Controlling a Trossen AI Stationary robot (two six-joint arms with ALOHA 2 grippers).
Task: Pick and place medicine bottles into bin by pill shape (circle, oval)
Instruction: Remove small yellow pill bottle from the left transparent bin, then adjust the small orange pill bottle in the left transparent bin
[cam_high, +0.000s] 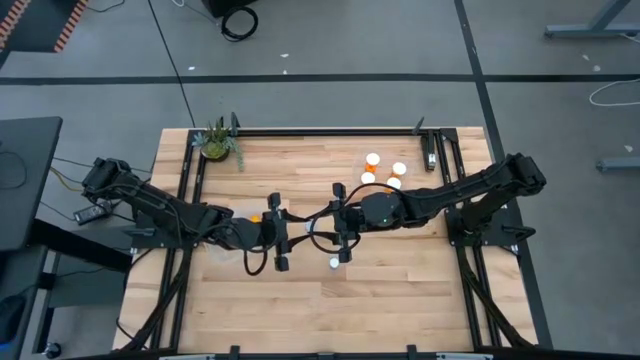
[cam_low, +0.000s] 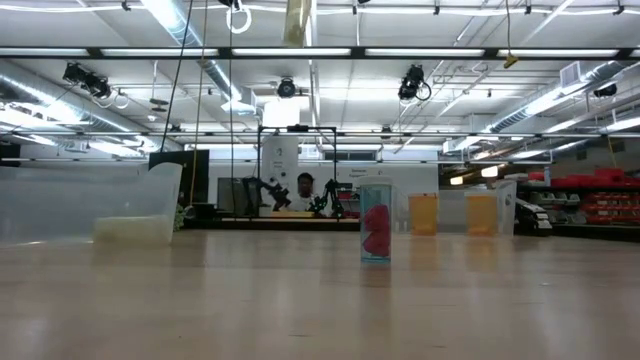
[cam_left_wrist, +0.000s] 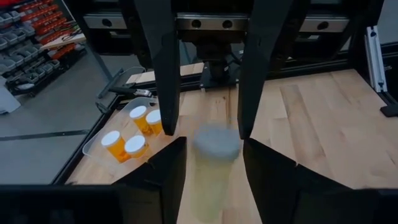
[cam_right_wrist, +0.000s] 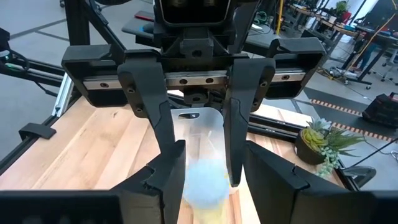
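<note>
Two dark arms are over the worktop: left arm (cam_high: 150, 205), right arm (cam_high: 480, 190). Medicine bottles next. There are four orange bottles (cam_high: 385, 172) with white caps, bunched near the far right corner. One blurred bottle (cam_left_wrist: 216, 146) is held up between the grippers above mid-worktop, and one small white bottle (cam_high: 334, 263) stands alone toward the near edge. That's six for sure. One orange spot (cam_high: 256, 217) by the left arm is too hidden to call. Two clear bins: the first bin (cam_left_wrist: 93, 146) and the second bin (cam_right_wrist: 199, 121). One potted plant (cam_high: 216, 143) is at the far left corner. One person (cam_low: 305, 185) is in the room beyond.
</note>
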